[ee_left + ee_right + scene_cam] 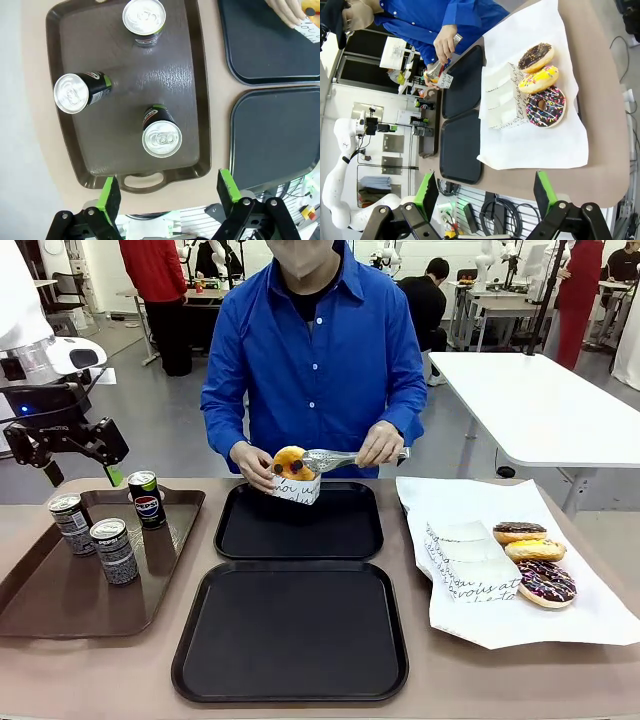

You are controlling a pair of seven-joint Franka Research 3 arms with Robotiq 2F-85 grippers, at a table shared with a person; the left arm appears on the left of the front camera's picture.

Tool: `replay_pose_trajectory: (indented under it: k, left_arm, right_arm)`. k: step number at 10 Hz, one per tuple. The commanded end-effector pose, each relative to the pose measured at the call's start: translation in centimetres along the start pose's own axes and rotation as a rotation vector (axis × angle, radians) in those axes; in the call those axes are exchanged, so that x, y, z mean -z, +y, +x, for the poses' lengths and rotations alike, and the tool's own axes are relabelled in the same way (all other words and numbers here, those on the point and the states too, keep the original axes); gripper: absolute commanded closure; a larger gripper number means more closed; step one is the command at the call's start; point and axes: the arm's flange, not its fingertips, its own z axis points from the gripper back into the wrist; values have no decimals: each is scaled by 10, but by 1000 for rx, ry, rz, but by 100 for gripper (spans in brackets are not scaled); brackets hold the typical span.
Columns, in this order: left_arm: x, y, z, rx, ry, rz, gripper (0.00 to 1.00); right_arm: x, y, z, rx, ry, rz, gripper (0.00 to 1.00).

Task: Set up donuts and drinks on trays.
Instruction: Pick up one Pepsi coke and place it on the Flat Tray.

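Long brown tray (60, 590), white paper sheet (590, 615), silver tongs (335, 457)

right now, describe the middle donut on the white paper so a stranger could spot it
At the table's right end lies a white paper sheet with three bare donuts in a row. The middle donut is the one: yellow icing with coloured sprinkles, while both neighbours are dark chocolate.

Donuts (534, 550) right, upright cans (114, 550) left, trays (290, 632) between

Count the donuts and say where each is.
4. Three lie on the white paper: chocolate, yellow, sprinkled. One sits in a sleeve the person holds at the far tray's edge.
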Motion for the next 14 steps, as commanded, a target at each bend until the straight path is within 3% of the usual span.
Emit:
replay_pose_trajectory:
  k: [1, 7, 11, 14]
  left_arm:
    - [0, 0, 0, 0, 0, 1, 0]
    - [55, -19, -1, -36, 22, 61, 0]
    - [77, -22, 4, -59, -47, 187, 0]
    - [97, -17, 11, -56, 23, 109, 0]
  right_arm:
    - [0, -1, 1, -16, -8, 24, 0]
    - [0, -1, 1, -16, -8, 24, 0]
    - [0, -1, 1, -16, -8, 24, 0]
    - [0, -1, 1, -16, -8, 24, 0]
